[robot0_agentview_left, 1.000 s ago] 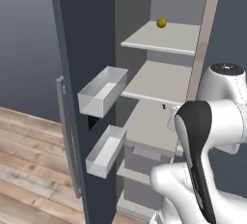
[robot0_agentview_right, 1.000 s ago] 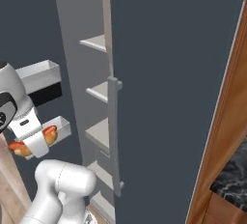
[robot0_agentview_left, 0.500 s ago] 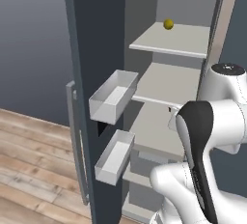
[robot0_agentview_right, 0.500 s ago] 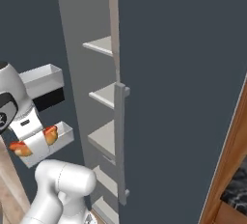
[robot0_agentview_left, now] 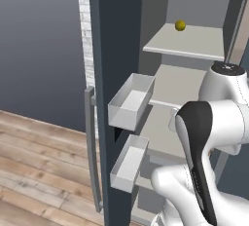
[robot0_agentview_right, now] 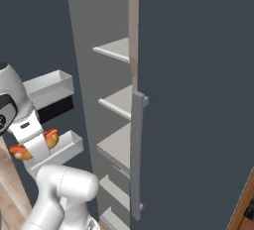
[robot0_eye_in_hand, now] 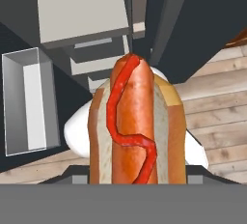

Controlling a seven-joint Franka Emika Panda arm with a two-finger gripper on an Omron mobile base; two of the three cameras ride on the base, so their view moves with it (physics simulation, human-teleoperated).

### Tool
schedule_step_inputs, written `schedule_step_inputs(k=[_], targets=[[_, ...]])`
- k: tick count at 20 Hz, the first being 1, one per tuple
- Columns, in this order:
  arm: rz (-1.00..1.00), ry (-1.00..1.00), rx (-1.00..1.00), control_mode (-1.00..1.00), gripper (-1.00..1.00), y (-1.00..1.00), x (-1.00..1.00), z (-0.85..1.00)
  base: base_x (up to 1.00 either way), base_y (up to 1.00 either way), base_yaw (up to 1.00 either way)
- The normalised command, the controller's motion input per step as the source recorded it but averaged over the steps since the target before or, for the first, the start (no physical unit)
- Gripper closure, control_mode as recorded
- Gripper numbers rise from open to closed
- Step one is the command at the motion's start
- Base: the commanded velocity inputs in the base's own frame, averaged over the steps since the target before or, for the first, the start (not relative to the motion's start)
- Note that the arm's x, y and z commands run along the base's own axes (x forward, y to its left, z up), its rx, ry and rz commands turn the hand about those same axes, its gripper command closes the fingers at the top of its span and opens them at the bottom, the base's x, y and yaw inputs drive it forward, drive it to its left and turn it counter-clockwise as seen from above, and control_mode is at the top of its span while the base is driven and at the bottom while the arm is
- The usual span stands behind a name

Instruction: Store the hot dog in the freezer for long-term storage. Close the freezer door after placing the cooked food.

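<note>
My gripper (robot0_agentview_right: 34,146) is shut on the hot dog (robot0_agentview_right: 49,136), an orange-tan bun with a red sausage, held crosswise in front of the open freezer (robot0_agentview_right: 116,147). In the hand view the hot dog (robot0_eye_in_hand: 135,121) stands lengthwise in the grip, a wavy red line along its sausage. The freezer door (robot0_agentview_left: 114,69) stands swung open on the left, with its bar handle (robot0_agentview_left: 92,147) and two whitish bins (robot0_agentview_left: 130,102) on its inner side. The hot dog hangs just beside the lower bin (robot0_agentview_right: 62,149). Pale grey shelves (robot0_agentview_left: 180,76) fill the freezer.
A small yellow ball (robot0_agentview_left: 180,25) lies on the upper shelf. The other dark grey door (robot0_agentview_right: 198,100) stays shut, its vertical handle (robot0_agentview_right: 136,154) beside the shelves. Wooden floor (robot0_agentview_left: 39,171) lies to the left. My white arm (robot0_agentview_left: 204,161) covers the lower shelves.
Both base views have shifted: the freezer and its door slid right and grew larger, so the base has moved. The hot dog stays in the grip.
</note>
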Motion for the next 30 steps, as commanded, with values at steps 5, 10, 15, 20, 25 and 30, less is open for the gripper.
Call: schedule_step_inputs(k=[5,10,15,20,25,30], targets=[[0.00,0.00,0.00,1.00,1.00,0.00,0.00,0.00,0.10,-0.08,0.00],[0.00,0.00,0.00,1.00,1.00,0.00,0.00,0.00,0.40,-0.06,0.00],[0.00,0.00,0.00,1.00,1.00,0.00,0.00,0.00,0.41,-0.32,0.00],[0.00,0.00,0.00,1.00,1.00,0.00,0.00,0.00,0.22,-0.11,0.00],[0.00,0.00,0.00,1.00,1.00,0.00,0.00,0.00,0.00,0.00,0.00],[0.00,0.00,0.00,1.00,1.00,0.00,0.00,0.00,0.00,0.00,0.00]])
